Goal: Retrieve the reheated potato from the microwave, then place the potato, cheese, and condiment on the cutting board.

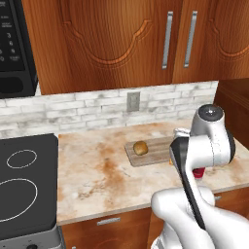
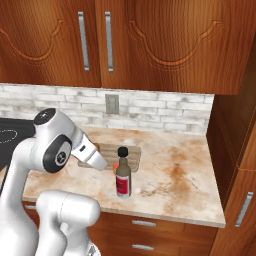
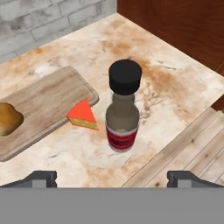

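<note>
Potato, one small golden-brown lump point(image 3: 8, 119), sits on the single pale slatted wooden cutting board point(image 3: 48, 103) at the far side of the marbled stone counter point(image 3: 175, 87). One yellow-orange cheese wedge with a reddish face point(image 3: 82, 115) lies on the counter just off the board's near corner. One slim condiment bottle with dark cap and red label point(image 3: 123, 107) stands upright beside it; the label's writing is unreadable. The white arm's gripper point(image 3: 111, 178) hovers beside the bottle, tilted downward, fingers spread wide and empty. One black microwave point(image 1: 14, 48) hangs far left.
</note>
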Tool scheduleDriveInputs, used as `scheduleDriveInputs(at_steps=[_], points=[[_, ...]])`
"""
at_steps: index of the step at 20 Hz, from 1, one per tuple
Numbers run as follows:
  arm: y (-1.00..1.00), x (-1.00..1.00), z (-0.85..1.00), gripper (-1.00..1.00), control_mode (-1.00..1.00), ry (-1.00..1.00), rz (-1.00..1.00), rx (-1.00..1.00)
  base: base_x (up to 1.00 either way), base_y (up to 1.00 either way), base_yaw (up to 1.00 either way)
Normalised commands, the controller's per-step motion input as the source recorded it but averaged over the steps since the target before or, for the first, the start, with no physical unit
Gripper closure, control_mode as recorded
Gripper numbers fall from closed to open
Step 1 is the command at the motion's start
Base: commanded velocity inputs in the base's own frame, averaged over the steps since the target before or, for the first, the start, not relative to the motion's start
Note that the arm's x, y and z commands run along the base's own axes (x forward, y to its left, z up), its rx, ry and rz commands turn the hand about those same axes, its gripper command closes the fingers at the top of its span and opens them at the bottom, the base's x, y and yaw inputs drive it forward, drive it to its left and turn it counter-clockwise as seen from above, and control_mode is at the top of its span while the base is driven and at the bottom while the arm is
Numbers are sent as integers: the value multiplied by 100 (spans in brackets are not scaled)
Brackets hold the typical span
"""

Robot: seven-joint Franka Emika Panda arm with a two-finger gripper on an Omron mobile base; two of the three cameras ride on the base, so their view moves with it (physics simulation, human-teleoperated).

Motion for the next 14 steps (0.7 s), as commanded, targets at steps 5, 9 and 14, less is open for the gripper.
scheduleDriveInputs(at_steps=[5,9,14], points=[[-20,-5,6,-100,-100,0,0,0,0,0,0],[-26,0,0,-100,-100,0,0,0,0,0,0],[-23,4,0,-100,-100,8,0,0,0,0,0]])
